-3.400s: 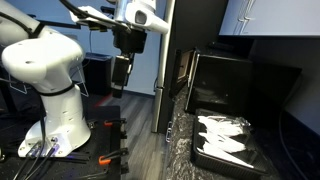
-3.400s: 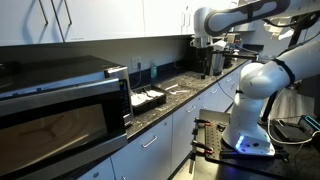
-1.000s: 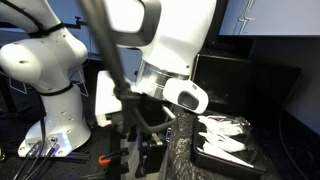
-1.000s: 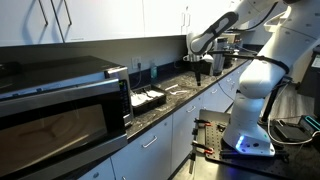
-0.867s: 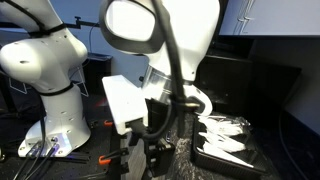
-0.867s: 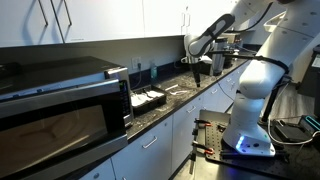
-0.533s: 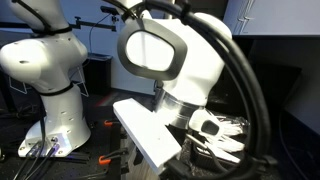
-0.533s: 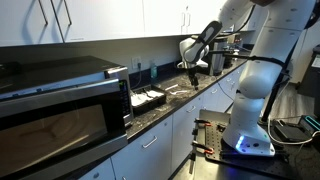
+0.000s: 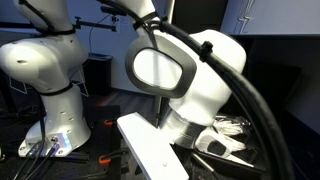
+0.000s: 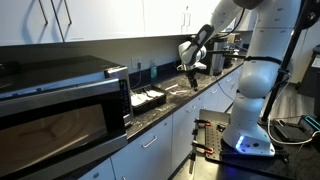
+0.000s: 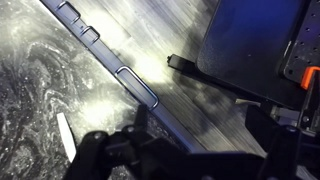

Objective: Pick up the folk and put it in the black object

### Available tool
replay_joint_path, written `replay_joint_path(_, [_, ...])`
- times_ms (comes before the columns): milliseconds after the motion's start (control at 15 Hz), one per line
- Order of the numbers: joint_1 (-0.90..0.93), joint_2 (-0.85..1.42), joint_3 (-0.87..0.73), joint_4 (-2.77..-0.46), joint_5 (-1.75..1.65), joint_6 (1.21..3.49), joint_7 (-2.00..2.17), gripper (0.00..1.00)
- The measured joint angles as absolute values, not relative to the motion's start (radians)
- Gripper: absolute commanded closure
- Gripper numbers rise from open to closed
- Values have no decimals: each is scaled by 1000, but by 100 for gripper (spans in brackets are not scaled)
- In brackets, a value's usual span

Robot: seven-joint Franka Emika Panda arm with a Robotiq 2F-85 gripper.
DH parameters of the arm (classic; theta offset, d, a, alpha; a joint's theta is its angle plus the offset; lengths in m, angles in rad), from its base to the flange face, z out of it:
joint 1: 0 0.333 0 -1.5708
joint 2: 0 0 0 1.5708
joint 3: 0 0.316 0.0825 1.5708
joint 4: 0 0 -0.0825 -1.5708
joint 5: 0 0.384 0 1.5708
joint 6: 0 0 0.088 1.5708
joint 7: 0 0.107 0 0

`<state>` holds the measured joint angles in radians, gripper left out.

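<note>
A thin white fork lies on the dark marbled counter at the lower left of the wrist view; in an exterior view it shows as a pale streak on the counter. The black object is a black tray holding white cutlery, beside the microwave. In an exterior view my arm covers part of that tray. My gripper hangs open above the counter's front edge, to the right of the fork. In the wrist view the gripper holds nothing between its dark fingers.
A steel microwave fills the near end of the counter. Drawer fronts with metal handles run below the counter edge. A black table with an orange clamp stands under the white robot base.
The arm has swung down and along the counter towards the tray end, and now blocks most of one exterior view. The gripper has stayed open.
</note>
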<state>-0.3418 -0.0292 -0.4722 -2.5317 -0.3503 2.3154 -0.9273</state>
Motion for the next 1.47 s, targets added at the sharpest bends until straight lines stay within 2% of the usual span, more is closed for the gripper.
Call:
replay_joint_path(467, [-386,8,-471,-2529,-521,2436,-942,0])
replay_joint_path(933, [-386,114,-445,-2472,-544,2560,-984,0])
replay_joint_path(1467, [-446,254,-369,-2360,-298,2619,-1212,0])
